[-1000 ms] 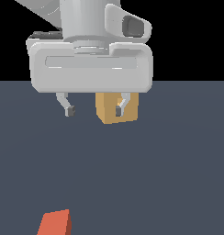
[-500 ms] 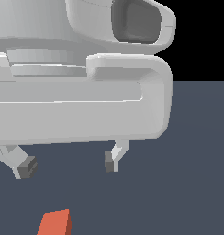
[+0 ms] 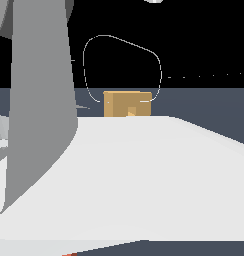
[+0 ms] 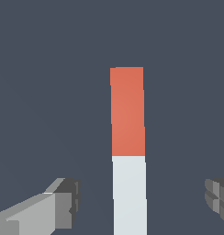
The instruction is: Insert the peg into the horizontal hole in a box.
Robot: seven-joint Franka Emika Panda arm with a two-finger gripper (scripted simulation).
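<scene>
In the wrist view the peg lies flat on the dark grey floor. It is a long bar, orange-red at one end and white at the other. My gripper is open above the white end, with one finger on each side of it, well apart from it. In the exterior view the arm's pale body fills most of the picture and hides the gripper. Only a sliver of the peg shows at the lower edge. The tan box stands behind, with its small square hole partly cut off by the arm.
The dark grey floor lies around the peg. The arm's grey link and white body block most of the exterior view.
The arm has come down and toward the exterior camera, growing until it fills that view. The fingers and most of the orange-red peg have gone out of sight there.
</scene>
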